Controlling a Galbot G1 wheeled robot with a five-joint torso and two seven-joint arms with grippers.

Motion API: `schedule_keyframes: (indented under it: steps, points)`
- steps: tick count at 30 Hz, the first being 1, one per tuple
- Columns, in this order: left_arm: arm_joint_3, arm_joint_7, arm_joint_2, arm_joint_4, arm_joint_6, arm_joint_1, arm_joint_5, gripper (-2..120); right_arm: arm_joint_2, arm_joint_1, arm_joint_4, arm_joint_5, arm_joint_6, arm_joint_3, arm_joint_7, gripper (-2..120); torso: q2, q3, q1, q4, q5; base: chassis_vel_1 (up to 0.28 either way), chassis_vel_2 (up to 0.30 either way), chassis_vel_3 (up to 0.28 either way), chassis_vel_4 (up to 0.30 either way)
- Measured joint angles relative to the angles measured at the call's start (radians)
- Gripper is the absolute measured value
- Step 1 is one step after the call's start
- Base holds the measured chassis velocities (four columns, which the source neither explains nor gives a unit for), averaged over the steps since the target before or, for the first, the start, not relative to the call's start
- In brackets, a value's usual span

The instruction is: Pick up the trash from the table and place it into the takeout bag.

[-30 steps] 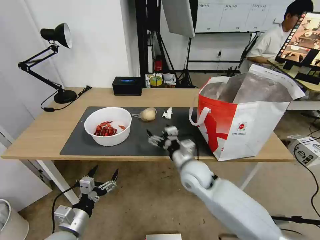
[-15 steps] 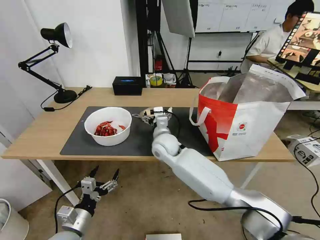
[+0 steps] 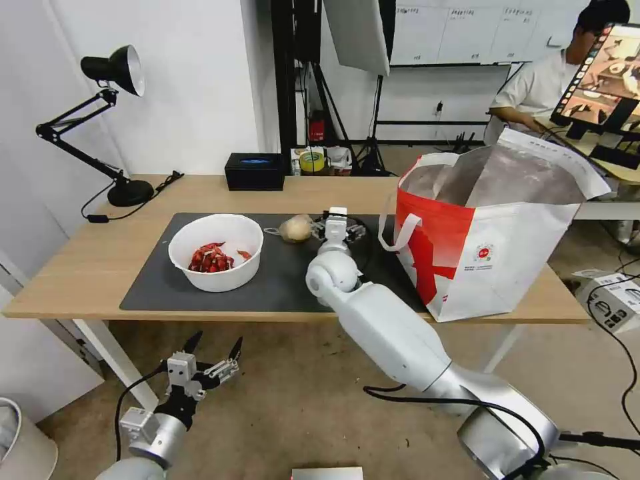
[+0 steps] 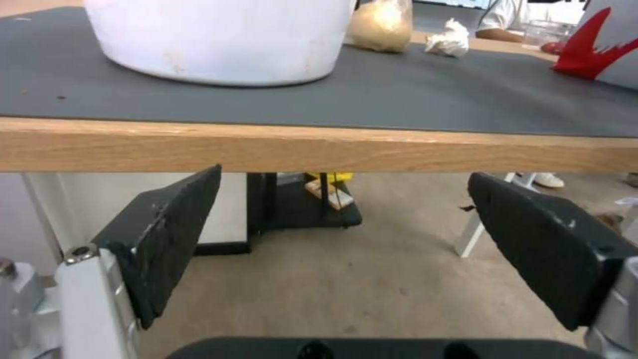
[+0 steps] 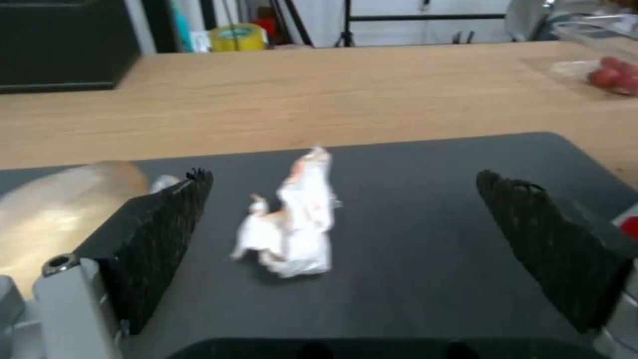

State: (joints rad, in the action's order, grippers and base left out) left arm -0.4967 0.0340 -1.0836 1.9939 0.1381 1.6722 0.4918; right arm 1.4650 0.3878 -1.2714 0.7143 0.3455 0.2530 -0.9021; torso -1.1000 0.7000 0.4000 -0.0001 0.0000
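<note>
The trash lies on the table (image 3: 80,267), on its dark mat (image 3: 280,280). A white bowl (image 3: 215,251) with red scraps stands at the left, and a beige wrapped lump (image 3: 295,229) farther right. My right gripper (image 3: 338,228) hovers open just right of the lump. In the right wrist view the crumpled white tissue (image 5: 296,224) lies on the mat between the open fingers (image 5: 159,239) of the right gripper (image 5: 346,175). A clear tray (image 5: 601,72) with red leftovers sits farther off. The takeout bag (image 3: 493,233) stands open at the right. My left gripper (image 3: 215,343) hangs open below the table's front edge.
A black tissue box (image 3: 254,171) and a black desk lamp (image 3: 113,73) stand at the table's back left. The left wrist view shows the table's front edge (image 4: 319,147) just above the left gripper (image 4: 342,175), with the bowl (image 4: 219,40) beyond.
My right gripper moved from the table's front edge back to the beige lump, then right to the tissue. The left arm has barely shifted.
</note>
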Motion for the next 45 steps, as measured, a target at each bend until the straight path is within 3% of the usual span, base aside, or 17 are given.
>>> schedule_keyframes:
  steps: [13, 45]
  points:
    - [0.011, -0.003, 0.013, 0.000, -0.003, -0.003, 0.002, 100, 0.017, -0.017, 0.058, 0.005, 0.034, -0.032, -0.019, 100, 0.000, 0.000, 0.000, 0.0001, 0.0000, 0.000, 0.000, 0.000, 0.000]
    - [0.033, -0.006, 0.025, 0.006, -0.007, -0.005, 0.005, 100, 0.021, -0.124, 0.136, 0.041, 0.214, 0.001, 0.083, 100, 0.000, 0.000, 0.000, 0.0001, 0.0000, 0.000, 0.000, 0.000, 0.000]
